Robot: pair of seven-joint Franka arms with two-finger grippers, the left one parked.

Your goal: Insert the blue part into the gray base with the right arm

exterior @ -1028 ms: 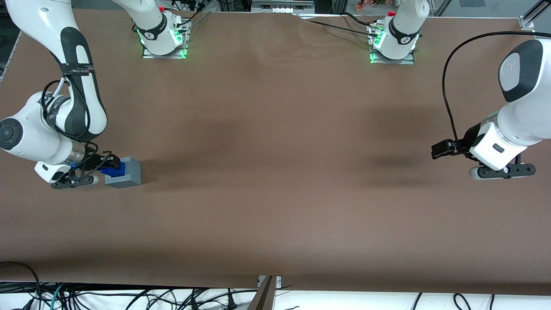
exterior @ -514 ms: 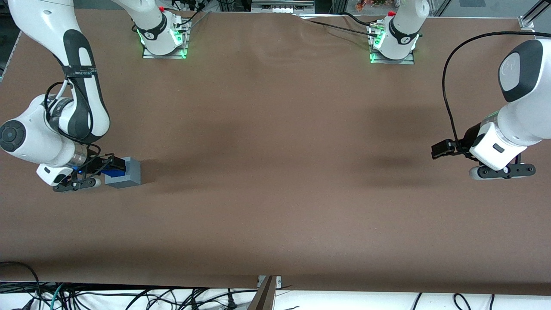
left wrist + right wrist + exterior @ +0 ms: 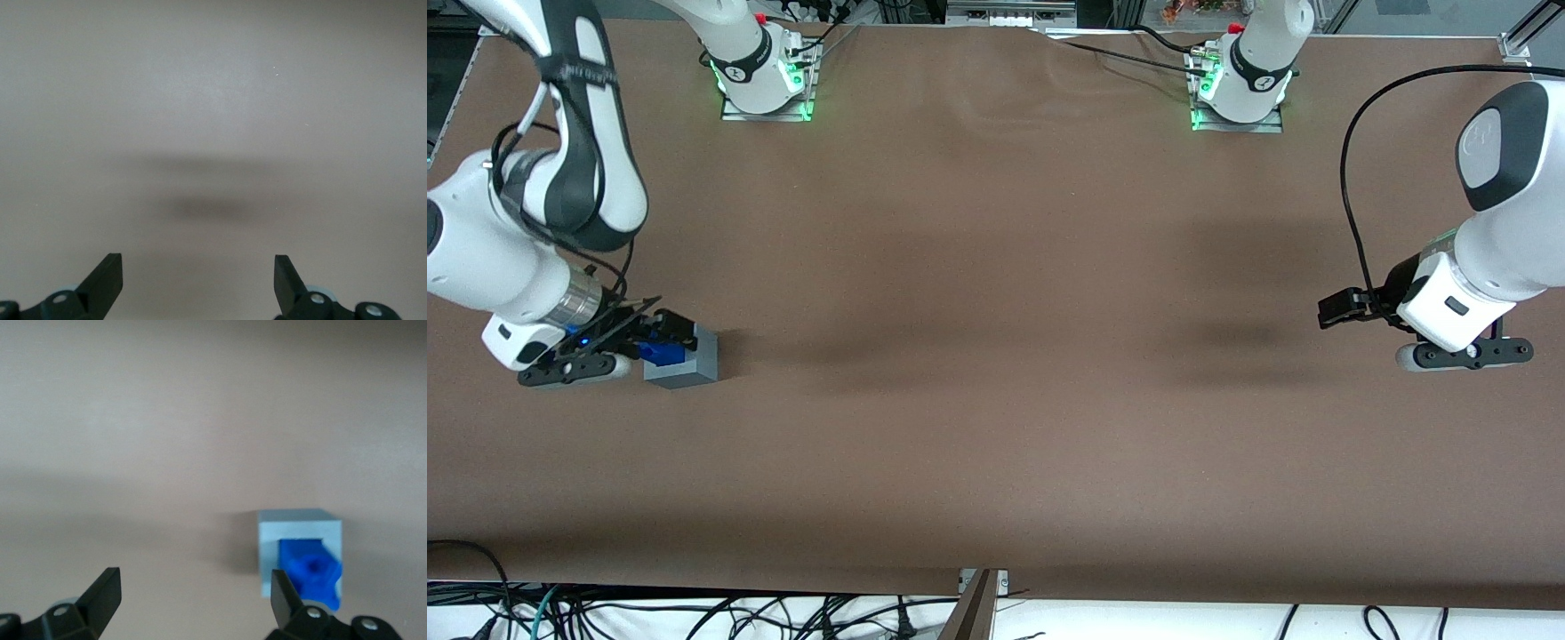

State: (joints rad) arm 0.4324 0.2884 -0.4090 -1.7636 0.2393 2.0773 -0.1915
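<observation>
The gray base point(image 3: 695, 359) stands on the brown table toward the working arm's end. The blue part point(image 3: 663, 353) sits in the recess in its top, knobby top showing. My right gripper point(image 3: 660, 331) hangs well above the base and the blue part. In the right wrist view the gripper point(image 3: 193, 581) is open and empty, with bare table between its fingers. One fingertip point(image 3: 279, 585) is well above the gray base point(image 3: 299, 524) and the blue part point(image 3: 311, 576) in it.
The brown table cloth point(image 3: 996, 356) spreads wide around the base. The two arm mounts point(image 3: 765, 89) stand at the table's edge farthest from the front camera. The parked arm's gripper point(image 3: 1352, 307) hangs at its own end of the table.
My gripper has let go of the blue part, which now stays in the gray base. The wrist has lifted and drawn back a little toward the working arm's end.
</observation>
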